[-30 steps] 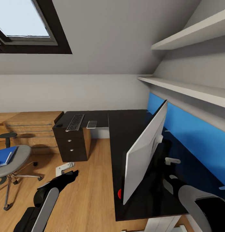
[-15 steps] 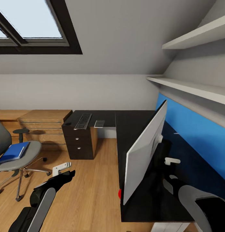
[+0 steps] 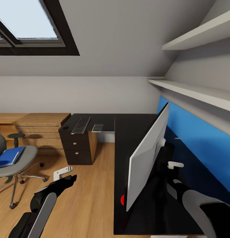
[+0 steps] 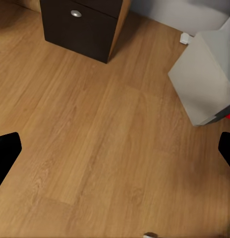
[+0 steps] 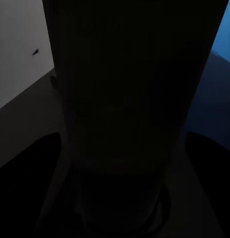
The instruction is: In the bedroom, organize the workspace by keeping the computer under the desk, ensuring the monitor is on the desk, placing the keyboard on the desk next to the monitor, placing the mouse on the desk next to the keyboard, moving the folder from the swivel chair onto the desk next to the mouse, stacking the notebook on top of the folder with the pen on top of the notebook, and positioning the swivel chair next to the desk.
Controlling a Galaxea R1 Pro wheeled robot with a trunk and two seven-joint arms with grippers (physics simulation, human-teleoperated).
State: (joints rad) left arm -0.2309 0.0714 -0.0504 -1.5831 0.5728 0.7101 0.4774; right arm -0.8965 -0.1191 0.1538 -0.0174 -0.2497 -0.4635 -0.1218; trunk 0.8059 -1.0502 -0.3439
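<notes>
The monitor (image 3: pixel 146 158) stands edge-on over the black desk (image 3: pixel 128 132), showing its light grey back and a red dot at a lower corner. My right gripper (image 3: pixel 171 188) is behind it; in the right wrist view the monitor's dark neck (image 5: pixel 120 124) sits close between the fingers. The keyboard (image 3: pixel 81 125), the grey notebook (image 3: pixel 97 127) and the small black mouse (image 3: pixel 64 127) lie on the desk's far wing. The blue folder (image 3: pixel 8 156) lies on the swivel chair (image 3: pixel 19 162) at the left. My left gripper (image 4: pixel 115 153) hangs open over the wood floor, near the grey computer (image 4: pixel 204 79).
Black drawers (image 3: pixel 77 148) with silver knobs hold up the desk's far wing. A low wooden shelf unit (image 3: pixel 39 129) runs along the back wall, with the swivel chair's dark armrest before it. White shelves (image 3: pixel 194 89) and a blue panel (image 3: pixel 200 138) line the right wall.
The whole view swung left, then part of the way back right, so desk and chair shifted in the picture. The monitor and both arms kept their places in the picture.
</notes>
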